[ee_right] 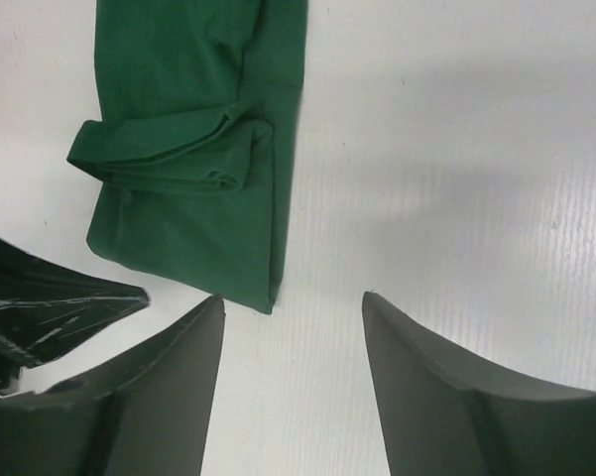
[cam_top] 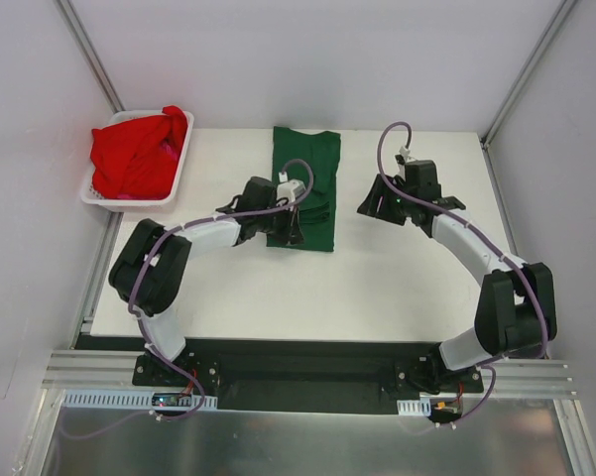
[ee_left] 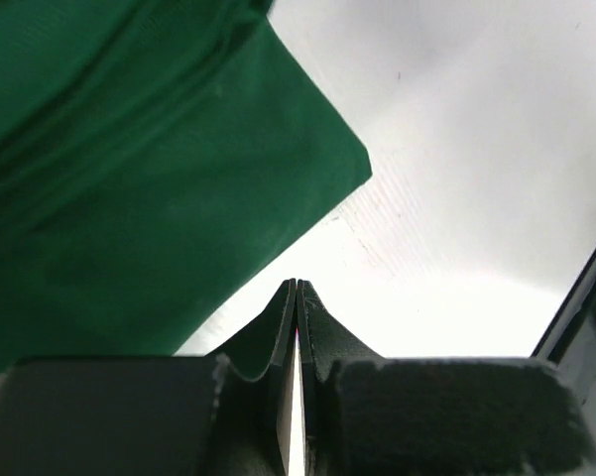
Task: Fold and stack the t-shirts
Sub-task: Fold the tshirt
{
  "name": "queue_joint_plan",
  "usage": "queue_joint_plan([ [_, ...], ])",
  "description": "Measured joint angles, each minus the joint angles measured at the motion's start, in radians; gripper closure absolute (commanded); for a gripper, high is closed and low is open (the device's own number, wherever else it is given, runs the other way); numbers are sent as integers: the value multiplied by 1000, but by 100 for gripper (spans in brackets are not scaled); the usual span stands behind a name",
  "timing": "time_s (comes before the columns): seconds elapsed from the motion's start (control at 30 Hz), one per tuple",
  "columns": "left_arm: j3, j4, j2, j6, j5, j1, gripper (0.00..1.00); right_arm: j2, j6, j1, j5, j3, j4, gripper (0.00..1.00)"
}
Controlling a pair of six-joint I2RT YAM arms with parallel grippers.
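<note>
Left gripper (ee_left: pixel 297 293) pressed together beside green t-shirt (ee_left: pixel 129 178), right gripper (ee_right: pixel 293 297) spread; only overhead shows red t-shirts (cam_top: pixel 134 154) in basket (cam_top: pixel 181 169).

No text, label, brand, number or sign can be read in any of the three views.
</note>
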Motion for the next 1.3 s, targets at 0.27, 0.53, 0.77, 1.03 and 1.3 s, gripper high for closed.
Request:
queue_joint_plan([
  [0.27,51,1,133,28,-61,-42,100,-66,-5,-4,18,-67,-18,34],
  [0.53,121,3,162,29,-60,-41,100,-78,-11,-9,25,-94,-23,34],
  [0.77,142,16,162,29,-23,-41,100,-78,-11,-18,27,-104,-26,33],
  [1.03,161,17,185,31,-26,-40,100,-77,-11,-20,25,-104,-25,33],
  [1.3,214,18,246,33,-29,-37,100,-76,-11,-29,24,-107,-24,32],
])
